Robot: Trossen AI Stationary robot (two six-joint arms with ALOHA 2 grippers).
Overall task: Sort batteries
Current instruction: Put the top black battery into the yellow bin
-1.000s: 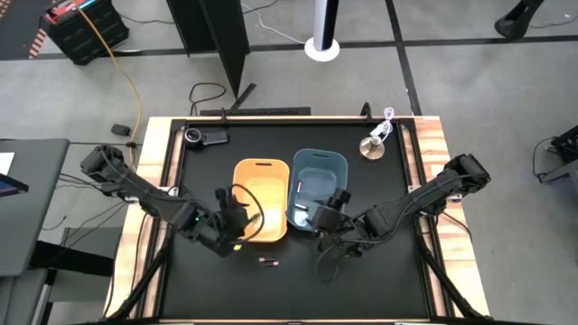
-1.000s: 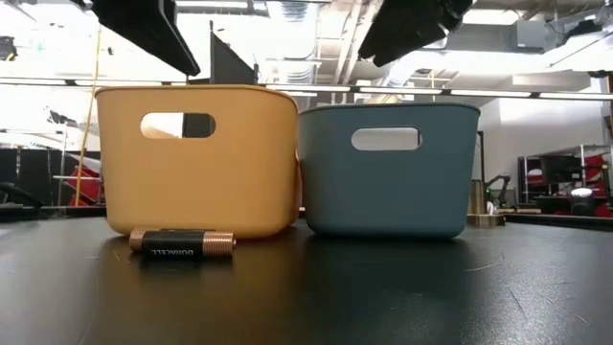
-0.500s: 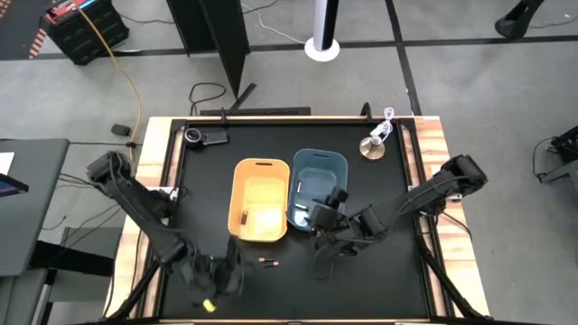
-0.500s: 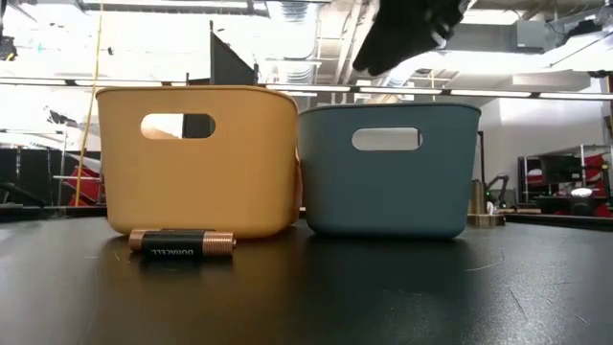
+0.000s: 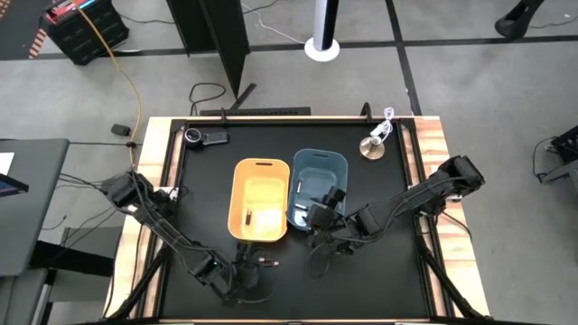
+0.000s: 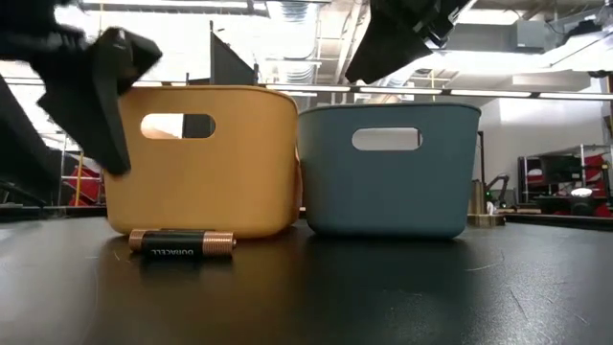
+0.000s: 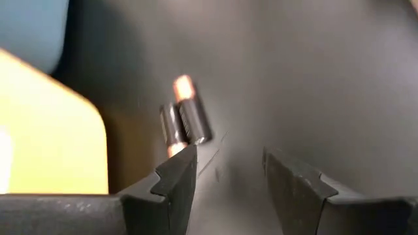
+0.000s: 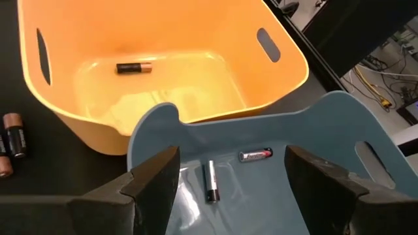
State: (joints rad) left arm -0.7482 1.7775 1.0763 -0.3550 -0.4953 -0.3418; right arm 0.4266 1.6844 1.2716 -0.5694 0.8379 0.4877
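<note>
Two dark batteries with copper ends [image 7: 183, 121] lie side by side on the black table [image 5: 379, 271], just near of the yellow bin [image 5: 260, 200]; the low view shows them as one [image 6: 182, 241]. My left gripper [image 7: 228, 171] is open, low over the table beside them, touching nothing. My right gripper [image 8: 228, 171] is open above the near wall of the blue bin [image 8: 294, 150]. One dark battery [image 8: 134, 67] lies on the yellow bin's floor. The blue bin holds two silvery batteries.
The two bins stand side by side at the table's middle [image 6: 201, 163] [image 6: 388, 172]. A round metal disc with a white cord [image 5: 373, 144] sits at the far right, a black gadget [image 5: 203, 136] at the far left. Wooden rims border the table.
My left gripper has left the yellow bin's near-left corner, swung toward the table's near edge, then moved right and down toward the two batteries on the table. A battery now shows in the yellow bin where the gripper stood. The right gripper has kept its place.
</note>
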